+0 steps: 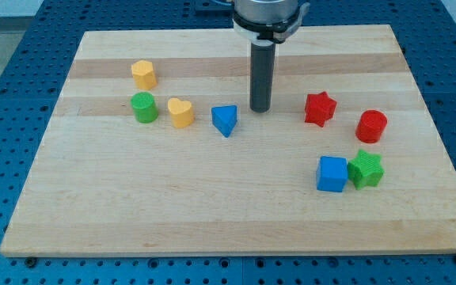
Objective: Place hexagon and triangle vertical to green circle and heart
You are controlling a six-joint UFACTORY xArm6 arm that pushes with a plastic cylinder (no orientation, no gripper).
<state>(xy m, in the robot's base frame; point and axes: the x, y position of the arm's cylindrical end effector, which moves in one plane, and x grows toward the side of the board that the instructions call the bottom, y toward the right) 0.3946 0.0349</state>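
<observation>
A yellow hexagon [143, 74] sits at the view's upper left. Just below it stands a green circle [143, 107]. A yellow heart [180, 112] lies right of the green circle. A blue triangle [225, 120] lies right of the heart. My tip [260, 108] rests on the board just right of and slightly above the blue triangle, with a small gap between them.
A red star [320, 108] and a red circle [371, 126] lie at the view's right. Below them a blue cube [332, 173] touches a green star [366, 169]. The wooden board [212, 206] lies on a blue perforated table.
</observation>
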